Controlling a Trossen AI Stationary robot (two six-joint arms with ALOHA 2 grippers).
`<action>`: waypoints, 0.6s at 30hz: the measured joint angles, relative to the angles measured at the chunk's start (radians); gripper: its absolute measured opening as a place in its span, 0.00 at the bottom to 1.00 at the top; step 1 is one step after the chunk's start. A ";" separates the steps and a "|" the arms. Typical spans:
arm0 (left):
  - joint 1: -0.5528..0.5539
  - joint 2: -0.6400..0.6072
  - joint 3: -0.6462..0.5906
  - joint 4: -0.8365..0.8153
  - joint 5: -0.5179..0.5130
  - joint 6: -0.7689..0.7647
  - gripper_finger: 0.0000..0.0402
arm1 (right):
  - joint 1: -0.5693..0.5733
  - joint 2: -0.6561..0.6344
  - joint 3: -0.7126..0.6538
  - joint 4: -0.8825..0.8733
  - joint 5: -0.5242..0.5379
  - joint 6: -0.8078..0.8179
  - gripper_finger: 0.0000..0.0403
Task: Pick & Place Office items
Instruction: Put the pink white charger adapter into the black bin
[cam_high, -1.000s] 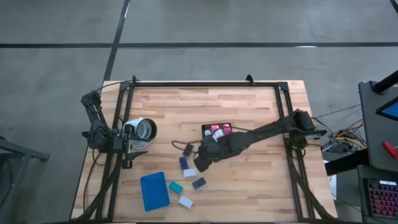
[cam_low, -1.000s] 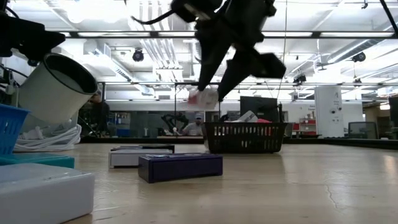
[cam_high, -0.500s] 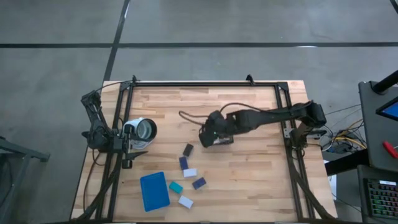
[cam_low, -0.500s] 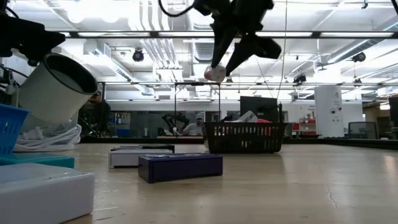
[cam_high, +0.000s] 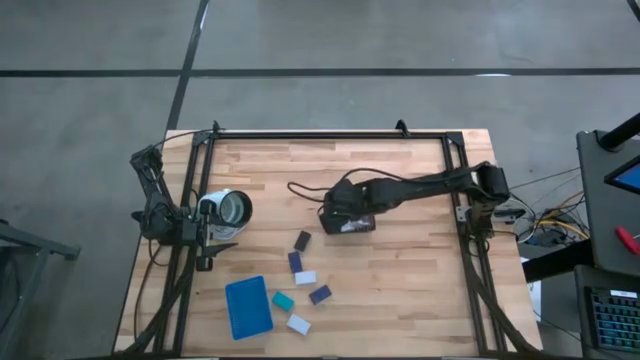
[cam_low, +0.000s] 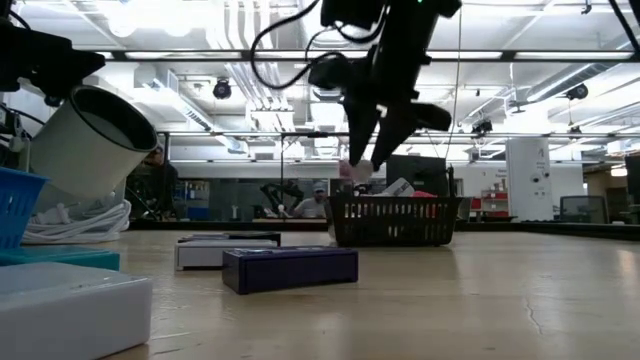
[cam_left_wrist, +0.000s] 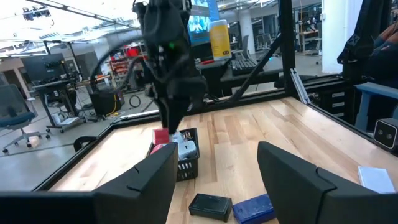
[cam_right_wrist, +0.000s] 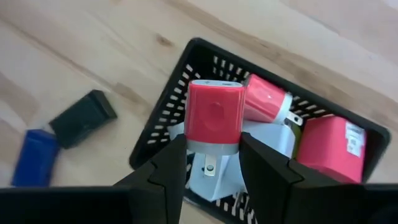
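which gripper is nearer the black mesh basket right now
Right. The right gripper hangs directly over the black mesh basket, holding a red charger. The left gripper waits by the table's left edge.

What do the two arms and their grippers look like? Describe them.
Both arms are dark, slim and jointed. The right arm carries a black cable looping along it. The right gripper has two broad, matte black fingers with angular tips. The left gripper has matching flat black fingers. The left arm is dark too. No markings are readable.
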 joint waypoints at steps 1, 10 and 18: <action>0.000 0.000 0.000 0.000 0.000 0.000 0.56 | 0.000 0.011 0.000 0.002 0.000 0.000 0.33; 0.000 0.000 0.000 0.000 0.000 0.000 0.56 | 0.000 0.072 0.000 0.022 -0.031 0.000 0.33; 0.000 0.000 0.000 0.000 0.000 0.000 0.56 | -0.001 0.111 0.000 0.031 -0.079 -0.026 0.33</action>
